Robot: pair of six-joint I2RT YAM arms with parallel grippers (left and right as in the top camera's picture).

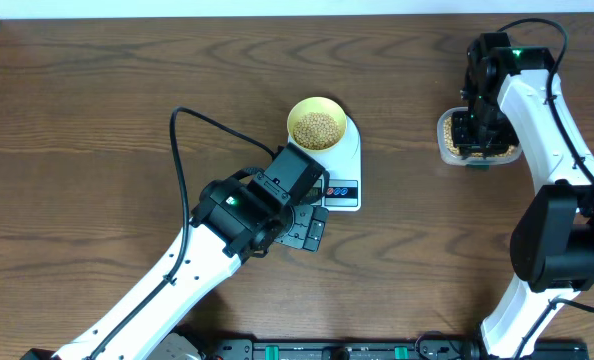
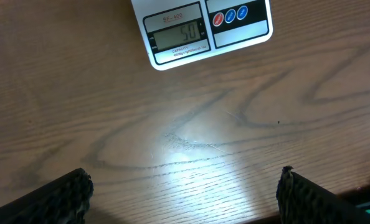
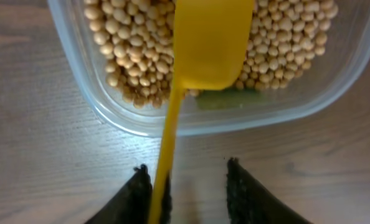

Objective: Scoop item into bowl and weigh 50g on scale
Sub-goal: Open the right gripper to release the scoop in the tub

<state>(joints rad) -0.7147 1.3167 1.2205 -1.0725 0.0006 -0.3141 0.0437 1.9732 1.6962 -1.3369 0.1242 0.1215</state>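
1. Closest in, on the display side of the scale (image 1: 345, 160): the left gripper (image 2: 185, 190) hovers over bare table (image 2: 60, 112), jaws spread wide, nothing in them.
2. The scale's display (image 2: 177, 36) reads 50, with red and blue buttons beside it.
3. On the scale's far end sits the pale-yellow bowl (image 1: 295, 112), with a layer of beans (image 1: 318, 129) in the bottom.
4. Well off to the scale's right is a clear tub (image 3: 110, 115), also with beans in it. The yellow scoop (image 3: 210, 43) lies on those beans, its handle sticking out over the rim.
5. The right gripper (image 3: 186, 171) is over that tub. Its jaws are parted wider than the handle, which touches only one finger.
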